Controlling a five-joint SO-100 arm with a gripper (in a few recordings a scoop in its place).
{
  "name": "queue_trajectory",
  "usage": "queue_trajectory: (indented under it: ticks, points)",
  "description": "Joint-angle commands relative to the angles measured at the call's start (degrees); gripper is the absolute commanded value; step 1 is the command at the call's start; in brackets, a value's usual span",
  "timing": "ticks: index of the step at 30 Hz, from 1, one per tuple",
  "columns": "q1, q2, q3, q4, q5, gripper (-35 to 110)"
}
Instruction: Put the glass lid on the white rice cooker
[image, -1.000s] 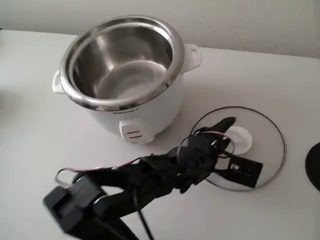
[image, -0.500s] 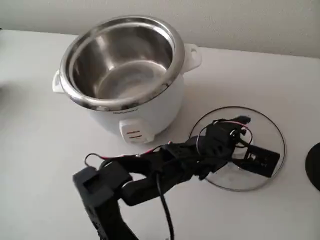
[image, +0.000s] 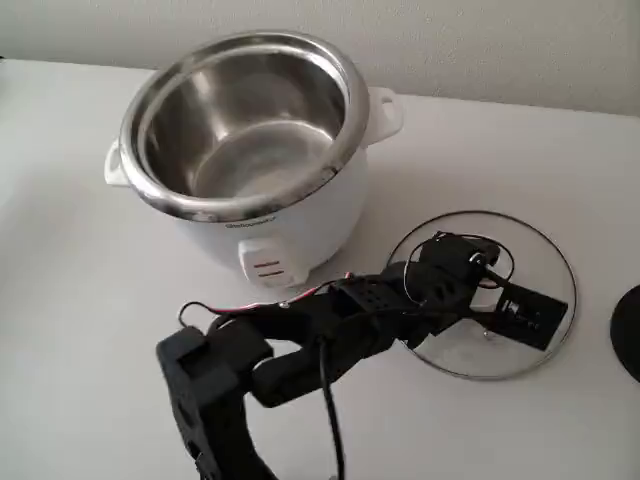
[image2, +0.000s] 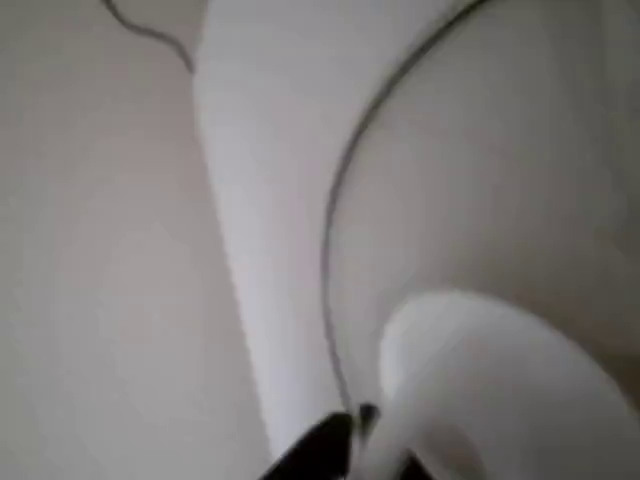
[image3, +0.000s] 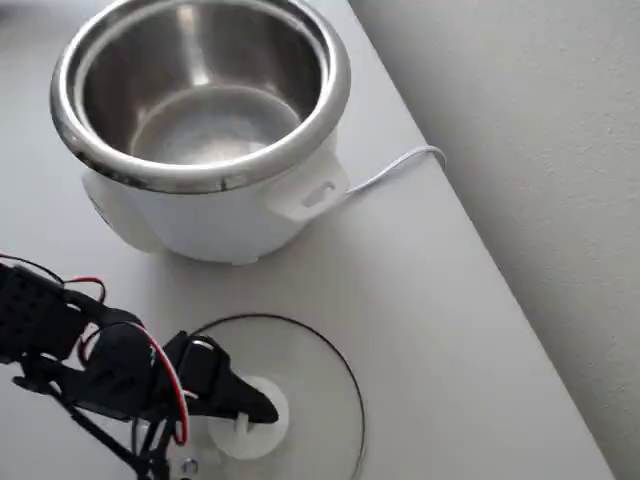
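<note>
Directly beneath the gripper (image3: 243, 412) the glass lid (image3: 320, 375) lies flat, its white knob (image3: 262, 418) met by the fingertips; the jaws are shut; the white rice cooker (image3: 230, 215) stands open nearby.

Fixed view set high in front of my table (image: 80, 300), angled down with the wall at its right, overhead view above and to one side, both sharing the white rice cooker (image: 260, 150) and the glass lid (image: 545, 250), my wrist view pressed blurrily close to the lid's knob (image2: 480, 370).
</note>
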Motion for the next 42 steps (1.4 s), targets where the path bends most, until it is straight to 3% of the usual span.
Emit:
queue_trajectory:
  ticks: [1, 8, 17, 24, 34, 42]
  points:
    - [5.1, 18.5, -4.0, 5.4, 6.3, 0]
    - [10.3, 31.6, -2.2, 8.2, 11.1, 0]
    - [8.4, 39.2, -3.3, 7.2, 10.8, 0]
    - [7.0, 41.4, -15.2, 15.5, 11.1, 0]
    - [-2.0, 40.2, -38.1, 32.9, 10.0, 0]
    - [-14.8, 42.0, -44.9, 39.4, 9.8, 0]
